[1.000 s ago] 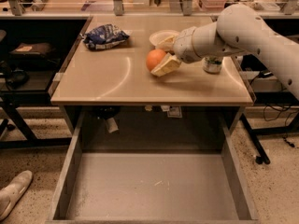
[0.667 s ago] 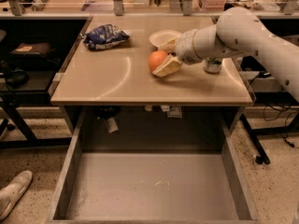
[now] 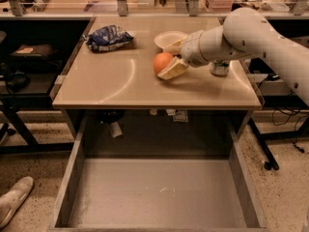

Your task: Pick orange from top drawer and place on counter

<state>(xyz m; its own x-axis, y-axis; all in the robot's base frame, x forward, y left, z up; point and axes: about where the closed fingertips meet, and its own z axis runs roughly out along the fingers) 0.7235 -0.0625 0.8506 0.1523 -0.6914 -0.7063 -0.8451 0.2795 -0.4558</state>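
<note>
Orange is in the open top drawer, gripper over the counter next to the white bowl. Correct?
No: the orange sits on the counter at the gripper, not in the open top drawer. The gripper is over the counter next to the white bowl. Camera view shows it.

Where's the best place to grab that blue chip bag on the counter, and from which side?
Pinch the blue chip bag across its puffed middle, coming straight down from above: it lies flat and crumpled on the counter, with bare surface around it. The gripper is at the orange, near the white bowl.
</note>
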